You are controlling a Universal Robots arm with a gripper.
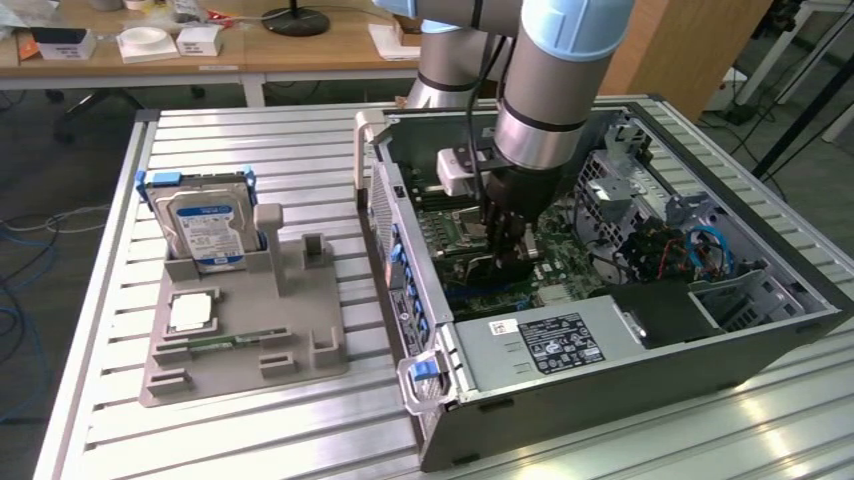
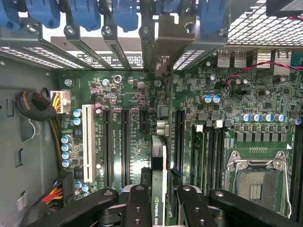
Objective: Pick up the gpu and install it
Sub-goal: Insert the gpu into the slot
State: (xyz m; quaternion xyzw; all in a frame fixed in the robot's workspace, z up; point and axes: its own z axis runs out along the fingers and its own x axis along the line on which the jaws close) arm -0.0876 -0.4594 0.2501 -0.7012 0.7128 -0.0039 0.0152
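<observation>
the gripper (image 2: 158, 201) is clamped on the gpu (image 2: 160, 165), which stands on its edge between the black fingers (image 2: 138, 203), over the green motherboard (image 2: 123, 99) next to the long black slots (image 2: 124, 146). in the exterior view the arm (image 1: 554, 80) reaches down into the open computer case (image 1: 641, 350). on the exterior view's left, a grey tray (image 1: 240, 350) holds a hard drive (image 1: 203, 228).

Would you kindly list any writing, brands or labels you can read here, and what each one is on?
"NVIDIA", partly cut off, on the gpu held edge-on in the gripper.
Hard drive blue-white label: print too small to read.
Power supply black label and small white sticker: unreadable.
Motherboard white slot markings: too small to read.
Sticker behind the blue clips: blurred.
</observation>
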